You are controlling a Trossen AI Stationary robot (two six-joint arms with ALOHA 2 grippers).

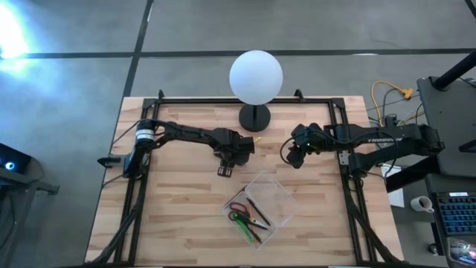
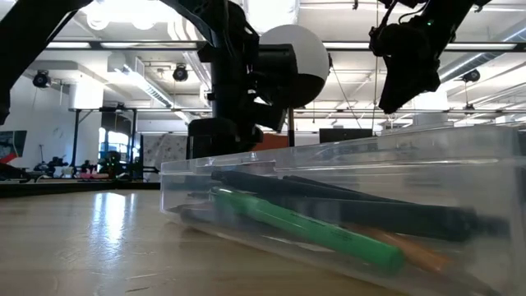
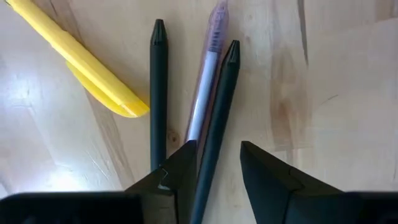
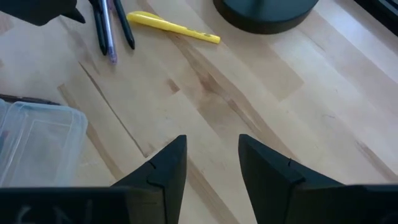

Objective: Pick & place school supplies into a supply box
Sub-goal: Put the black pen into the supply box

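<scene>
Clear supply box (image 1: 269, 195) holds scissors (image 1: 239, 212), green marker (image 2: 308, 224), pens; yellow marker (image 4: 173, 27) and three pens (image 3: 205, 99) lie on tabletop (image 1: 178, 216).

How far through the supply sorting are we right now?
Partly done. The clear supply box already holds the red-handled scissors, a green marker and dark pens. In hand: the left tool is down over three pens on the table, one dark pen running between its fingers; I cannot tell if it grips yet. Left: those pens and the yellow marker. The right tool hangs open, empty.
</scene>
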